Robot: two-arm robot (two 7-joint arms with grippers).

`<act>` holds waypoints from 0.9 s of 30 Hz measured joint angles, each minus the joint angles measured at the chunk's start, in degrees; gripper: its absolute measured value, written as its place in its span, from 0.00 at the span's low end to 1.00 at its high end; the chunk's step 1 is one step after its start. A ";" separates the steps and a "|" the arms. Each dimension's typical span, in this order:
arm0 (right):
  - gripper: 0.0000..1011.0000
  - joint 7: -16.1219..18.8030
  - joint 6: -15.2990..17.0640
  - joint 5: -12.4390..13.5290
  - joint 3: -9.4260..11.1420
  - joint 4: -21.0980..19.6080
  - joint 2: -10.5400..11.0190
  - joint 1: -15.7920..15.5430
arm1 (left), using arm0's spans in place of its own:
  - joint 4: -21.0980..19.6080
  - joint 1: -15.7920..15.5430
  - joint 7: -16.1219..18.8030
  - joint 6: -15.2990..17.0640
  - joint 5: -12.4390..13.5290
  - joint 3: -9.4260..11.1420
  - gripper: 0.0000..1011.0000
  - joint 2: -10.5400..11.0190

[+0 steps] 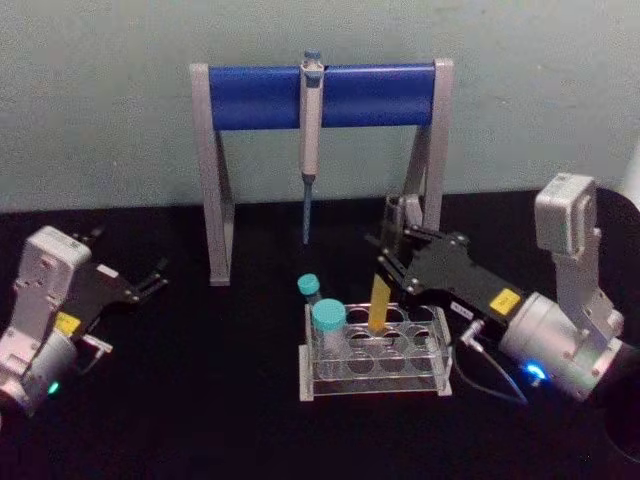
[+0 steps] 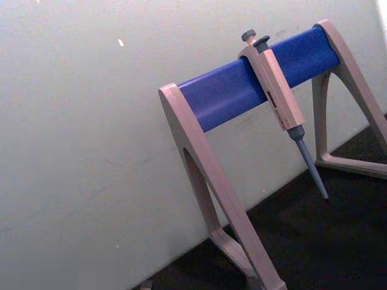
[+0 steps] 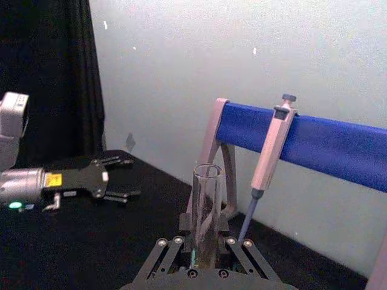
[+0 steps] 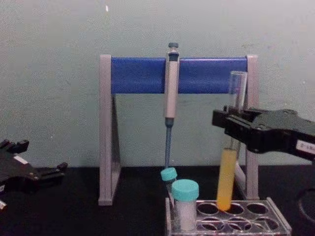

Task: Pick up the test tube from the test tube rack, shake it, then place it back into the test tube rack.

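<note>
Black table point(image 1: 200, 400) w/ test tube rack point(image 1: 375, 382) in front of pipette stand point(image 1: 260, 97).

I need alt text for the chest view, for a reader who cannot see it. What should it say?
The right claw grips the test tube, nearly upright and part filled with yellow-orange liquid, its lower end at the back row of the test tube rack. Two teal-capped vials stand at the rack's left, and behind, a pipette hangs on a blue stand. The left claw rests open at left.

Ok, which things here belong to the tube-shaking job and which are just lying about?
Job: test tube, clamped in the right gripper; test tube rack.
Lying about: pipette, pipette stand, two teal-capped vials; left gripper parked, open, at the left.
</note>
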 joint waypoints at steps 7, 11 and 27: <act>0.23 -0.66 -1.21 -0.10 -0.59 3.95 -1.90 3.43 | 0.00 0.00 0.00 0.00 0.00 0.00 0.99 0.00; 0.23 -1.38 -1.30 -0.35 -0.25 4.95 -2.18 4.18 | 0.00 0.00 0.00 0.00 0.00 0.00 0.99 0.00; 0.23 -2.38 -1.23 -0.97 0.88 4.89 -1.90 3.97 | 0.00 0.00 0.00 0.00 0.00 0.00 0.99 0.00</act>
